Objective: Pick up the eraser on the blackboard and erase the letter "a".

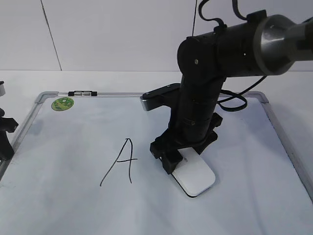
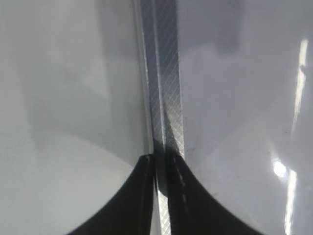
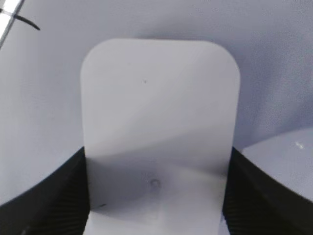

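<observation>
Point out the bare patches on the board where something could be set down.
Bare: the wide strip between the green sticker and the capital A; the stretch right of the eraser up to the blackboard frame; the front strip below the A. Crowded: mid-board, where the right gripper straddles the eraser, close beside the A.

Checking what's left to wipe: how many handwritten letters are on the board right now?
1: a black capital "A" left of centre on the blackboard, left of the eraser in the right gripper. The arm and eraser may hide more.
</observation>
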Robot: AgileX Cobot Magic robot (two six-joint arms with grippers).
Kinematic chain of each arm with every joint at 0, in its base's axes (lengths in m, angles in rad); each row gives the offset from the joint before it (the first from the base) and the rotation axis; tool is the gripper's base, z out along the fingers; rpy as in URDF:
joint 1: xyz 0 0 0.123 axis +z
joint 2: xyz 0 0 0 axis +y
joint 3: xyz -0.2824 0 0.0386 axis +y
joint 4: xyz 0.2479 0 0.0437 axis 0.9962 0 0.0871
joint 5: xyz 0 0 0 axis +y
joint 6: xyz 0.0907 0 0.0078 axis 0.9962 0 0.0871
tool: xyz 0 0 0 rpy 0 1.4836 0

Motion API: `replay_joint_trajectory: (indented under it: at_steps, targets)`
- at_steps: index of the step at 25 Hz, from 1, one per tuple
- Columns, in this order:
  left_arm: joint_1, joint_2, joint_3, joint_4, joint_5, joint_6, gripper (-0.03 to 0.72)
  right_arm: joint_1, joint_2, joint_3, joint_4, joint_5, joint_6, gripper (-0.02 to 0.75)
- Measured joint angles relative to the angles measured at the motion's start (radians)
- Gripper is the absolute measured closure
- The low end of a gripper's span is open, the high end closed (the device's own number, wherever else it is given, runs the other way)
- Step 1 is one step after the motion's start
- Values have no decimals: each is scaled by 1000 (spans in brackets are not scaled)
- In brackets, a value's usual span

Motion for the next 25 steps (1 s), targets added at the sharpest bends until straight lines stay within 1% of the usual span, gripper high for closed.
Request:
replay_joint_trajectory:
  at_steps: [21,25]
  targets:
    - [0,0,0,0,0,0,637,2,15,-5,-15,-15,-2,184]
    - [0,0,0,0,0,0,637,22,15,-5,-18,-17,-36,184]
